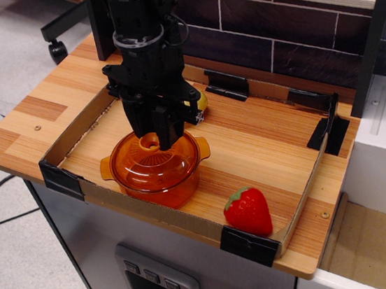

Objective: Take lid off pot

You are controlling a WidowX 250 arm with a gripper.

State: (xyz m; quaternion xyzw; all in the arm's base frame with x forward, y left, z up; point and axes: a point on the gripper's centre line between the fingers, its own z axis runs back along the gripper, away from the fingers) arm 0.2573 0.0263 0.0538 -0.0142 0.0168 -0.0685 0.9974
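The orange translucent pot (162,188) stands in the front left of the cardboard tray (263,143), with a small handle on each side. The domed orange lid (152,163) sits on it. My black gripper (155,141) comes straight down over the pot. Its fingers are closed in on the lighter ring knob (151,142) at the lid's centre, one on each side. The lid still rests on the pot's rim.
A red strawberry (247,210) lies at the tray's front right corner. A small yellow object (202,101) shows behind the gripper. Low cardboard walls with black corner clips (61,180) ring the tray. A dark tiled wall stands behind and a white unit (383,142) to the right.
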